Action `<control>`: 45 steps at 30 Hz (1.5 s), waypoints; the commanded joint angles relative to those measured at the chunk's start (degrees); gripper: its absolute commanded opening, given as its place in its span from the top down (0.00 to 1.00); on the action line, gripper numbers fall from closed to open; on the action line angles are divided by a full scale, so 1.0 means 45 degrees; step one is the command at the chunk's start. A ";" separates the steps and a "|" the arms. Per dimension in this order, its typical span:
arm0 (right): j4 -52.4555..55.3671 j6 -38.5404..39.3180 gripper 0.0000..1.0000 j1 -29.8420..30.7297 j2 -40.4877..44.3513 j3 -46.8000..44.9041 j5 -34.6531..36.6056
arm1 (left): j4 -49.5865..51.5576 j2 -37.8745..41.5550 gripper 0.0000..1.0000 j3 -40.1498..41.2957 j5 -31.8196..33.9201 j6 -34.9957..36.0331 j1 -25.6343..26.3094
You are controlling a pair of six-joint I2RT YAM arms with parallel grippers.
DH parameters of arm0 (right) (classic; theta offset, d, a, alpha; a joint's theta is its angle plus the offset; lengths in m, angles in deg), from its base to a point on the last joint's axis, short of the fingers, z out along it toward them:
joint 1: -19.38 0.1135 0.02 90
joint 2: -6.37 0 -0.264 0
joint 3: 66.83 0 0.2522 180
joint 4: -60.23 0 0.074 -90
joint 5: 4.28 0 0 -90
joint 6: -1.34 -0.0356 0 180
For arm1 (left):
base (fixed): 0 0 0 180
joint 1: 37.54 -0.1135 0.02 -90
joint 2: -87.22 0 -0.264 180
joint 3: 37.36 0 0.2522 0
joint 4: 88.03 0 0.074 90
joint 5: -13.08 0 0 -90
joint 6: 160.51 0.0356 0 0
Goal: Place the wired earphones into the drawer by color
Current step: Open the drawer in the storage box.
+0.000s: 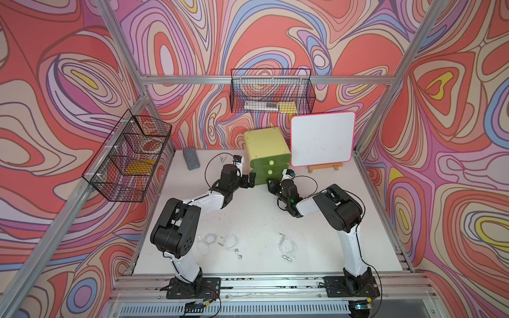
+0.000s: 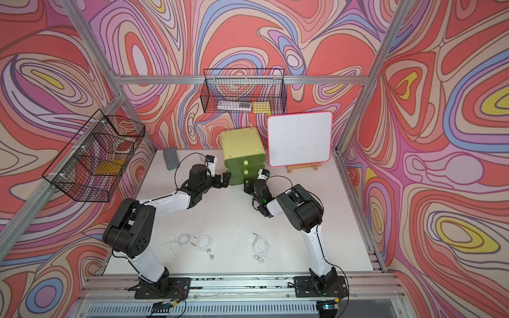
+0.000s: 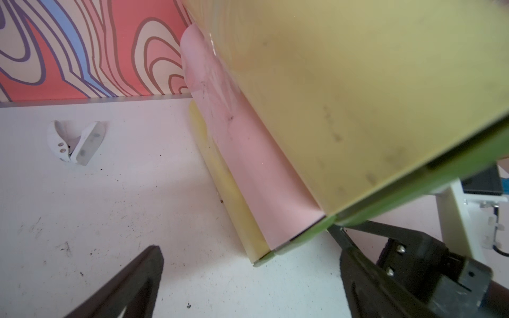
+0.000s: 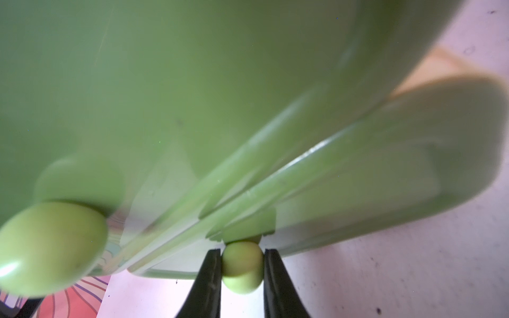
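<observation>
While the right pincer [image 4: 242, 252] clamps the smooth, round green knob [image 4: 242, 272] of a glossy plastic drawer cabinet [image 1: 265, 144], the left pincer [image 3: 247, 242] gapes wide at the cabinet's rounded corner. Three loose white coils of wired earphones [image 1: 230, 242] lie on the scuffed tabletop [image 1: 248, 214], near the table's front edge; drawer contents are hidden from view.

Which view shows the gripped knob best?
Right wrist: the knob sits clamped in the right end effector. In both top views the end effector hides it; the left wrist view misses it.
</observation>
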 commanded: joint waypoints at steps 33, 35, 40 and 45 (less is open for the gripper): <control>0.0640 -0.0203 0.82 0.0282 0.2214 -0.2051 -0.0196 | -0.1647 -0.0671 0.01 -0.0117 0.0710 -0.0389 -0.0071; 0.0639 -0.0229 0.82 0.0370 0.2438 -0.2340 -0.0177 | -0.1652 -0.0645 0.01 -0.0069 0.0709 -0.0411 -0.0073; 0.0581 -0.0292 0.82 0.0543 0.2945 -0.3051 -0.0048 | -0.1689 -0.0611 0.01 -0.0009 0.0568 -0.0504 -0.0071; 0.0544 -0.0378 0.83 0.0799 0.3439 -0.3672 0.0153 | -0.1611 -0.0598 0.01 -0.0009 0.0525 -0.0565 -0.0071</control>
